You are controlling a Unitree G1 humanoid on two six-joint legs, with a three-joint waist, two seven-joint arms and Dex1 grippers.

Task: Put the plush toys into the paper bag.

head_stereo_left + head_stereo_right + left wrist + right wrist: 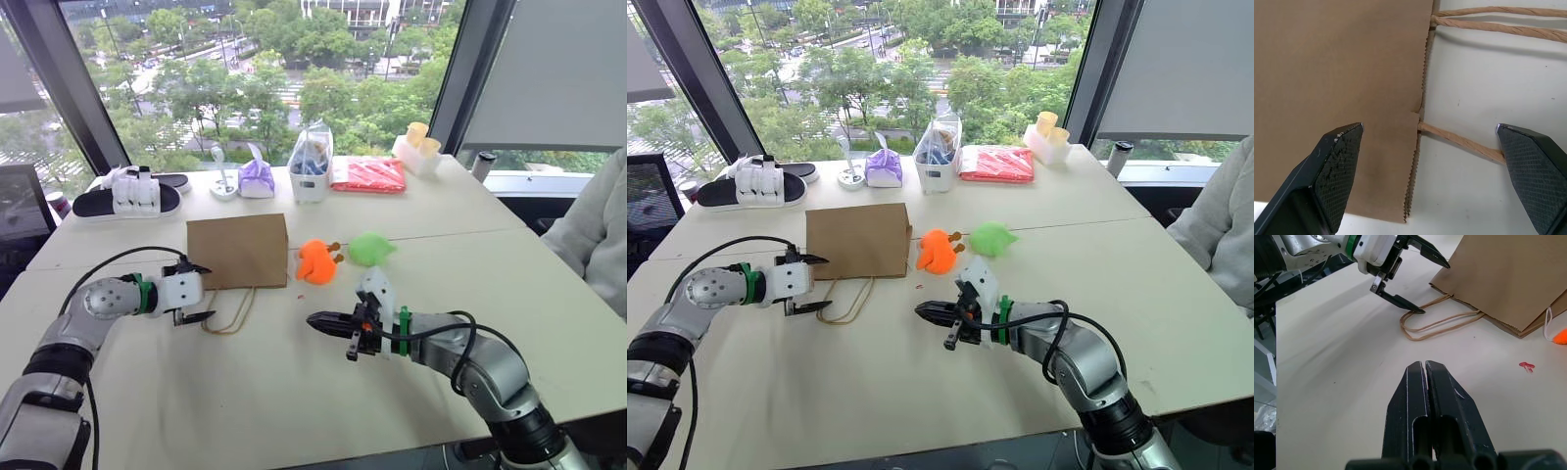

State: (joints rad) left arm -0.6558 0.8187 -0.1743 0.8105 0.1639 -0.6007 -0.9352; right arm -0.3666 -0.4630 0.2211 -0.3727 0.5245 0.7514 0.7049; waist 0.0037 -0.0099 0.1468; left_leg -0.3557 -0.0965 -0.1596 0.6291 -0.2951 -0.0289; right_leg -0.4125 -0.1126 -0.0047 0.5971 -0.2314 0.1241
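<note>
- White table (294, 392) fills most of the frame, big windows behind it with trees and a street outside.
- Far left, back edge of table: black-and-white sandal (127, 199); small white object (223, 184) to its right.
- Left gripper (197, 292) at left-centre, fingers spread wide, holding nothing; it sits at the lower-left corner of the paper bag, one finger over the bag's edge, the other over the table by the handles. Whether it touches the paper, cannot tell.
- Left wrist view: one fingertip (1337, 161) over brown paper, the other over bare table just beside a handle strand.
- Paper bag (238, 251) lies flat, centre-left of frame, mouth toward the near edge, twisted loop handles (231, 313) lying on the table in front of it.
- Purple pouch (257, 179) behind the bag, upper centre; clear plastic bag (311, 166) with blue contents just right of it.
- Orange plush toy (316, 261) lies on the table just right of the bag, close to its edge, not inside it.
- Right gripper (319, 320) lower centre, fingers pressed together, empty, above the table, pointing left toward the handles.
- Green plush toy (369, 249) just right of the orange one, on the table, apart from the bag.
- Red packet (368, 174) upper centre-right; white holder with yellow cups (418, 149) beyond it.
- Person's grey sleeve (593, 230) at the right edge.
</note>
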